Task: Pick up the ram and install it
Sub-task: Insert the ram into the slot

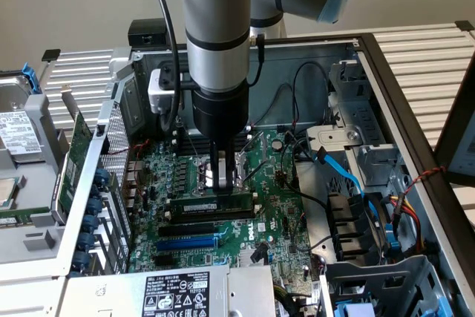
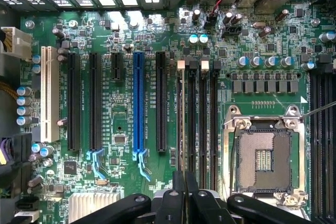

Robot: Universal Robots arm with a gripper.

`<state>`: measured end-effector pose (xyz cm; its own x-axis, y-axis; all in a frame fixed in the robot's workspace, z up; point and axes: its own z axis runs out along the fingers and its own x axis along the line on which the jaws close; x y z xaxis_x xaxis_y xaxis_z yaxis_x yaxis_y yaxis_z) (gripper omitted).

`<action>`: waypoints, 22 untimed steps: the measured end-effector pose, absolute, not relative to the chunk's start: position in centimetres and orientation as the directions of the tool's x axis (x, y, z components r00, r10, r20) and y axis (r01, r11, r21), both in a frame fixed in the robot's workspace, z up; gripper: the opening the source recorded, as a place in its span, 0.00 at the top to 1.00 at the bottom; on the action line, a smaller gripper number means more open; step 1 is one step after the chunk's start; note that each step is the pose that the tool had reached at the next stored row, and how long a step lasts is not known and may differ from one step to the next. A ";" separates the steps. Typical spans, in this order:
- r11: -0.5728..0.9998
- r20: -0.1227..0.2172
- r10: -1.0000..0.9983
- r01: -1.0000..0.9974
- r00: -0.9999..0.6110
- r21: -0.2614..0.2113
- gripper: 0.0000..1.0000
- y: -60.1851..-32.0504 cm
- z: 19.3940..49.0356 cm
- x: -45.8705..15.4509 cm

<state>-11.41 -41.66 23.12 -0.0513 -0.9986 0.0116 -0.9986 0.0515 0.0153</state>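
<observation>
Green card with a metal bracket point(image 1: 74, 159) leans at the left, outside the open computer case point(image 1: 387, 72). Mid-board, the ram point(image 1: 210, 204) stands on edge in a memory slot, just near of the bare processor socket point(image 2: 262, 156). Narrow-set fingers point(image 1: 217, 174) are at its top edge. Blue cables point(image 1: 349, 176) trail right.

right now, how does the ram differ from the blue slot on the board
Colour: the ram is green with a white label; the blue slot is plain blue.
Place: the ram lies right under the gripper; the blue slot lies apart from it, with nothing in it.
Shared: both are long, narrow and parallel on the motherboard.
</observation>
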 end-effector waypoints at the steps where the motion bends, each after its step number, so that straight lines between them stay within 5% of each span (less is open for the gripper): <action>1: 0.052 0.012 -0.999 -0.999 -0.051 0.015 0.87 -41.7 23.1 -11.4; 22: 0.053 0.012 -0.999 -0.998 -0.053 0.017 0.79 -41.7 23.1 -11.4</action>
